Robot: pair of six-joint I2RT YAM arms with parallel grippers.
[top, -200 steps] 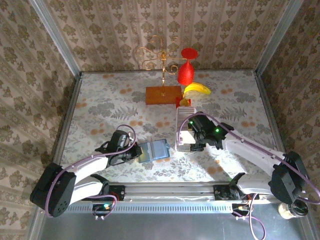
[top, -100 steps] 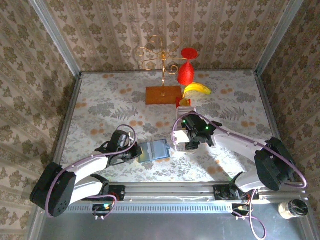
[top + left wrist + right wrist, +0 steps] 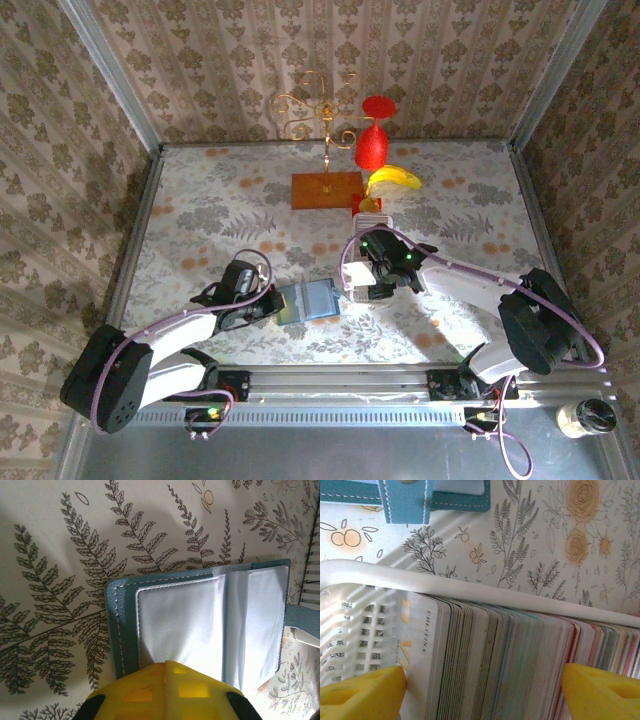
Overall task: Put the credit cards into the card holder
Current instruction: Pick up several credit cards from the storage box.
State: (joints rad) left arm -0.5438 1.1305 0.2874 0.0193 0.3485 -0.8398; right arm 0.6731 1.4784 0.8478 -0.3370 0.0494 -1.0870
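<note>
White slotted rack (image 3: 420,577) holds ribbed credit cards (image 3: 510,665), right hand (image 3: 482,690) wide astride them; teal card holder (image 3: 180,620) lies open, left hand (image 3: 165,690) closed over its edge.

Both arms have white links and round black joints. The left arm (image 3: 165,345) has a big black joint at 8 o'clock of the top view, the right arm (image 3: 480,290) one at 4 o'clock. A thin purple cable loops along each. Small green lights shine on the right wrist. The left gripper (image 3: 166,680) has yellow fingers (image 3: 192,690) with shallow square dents and black parts at 5 and 7 o'clock. The right gripper (image 3: 482,690) has plain yellow fingers (image 3: 360,690).
</note>
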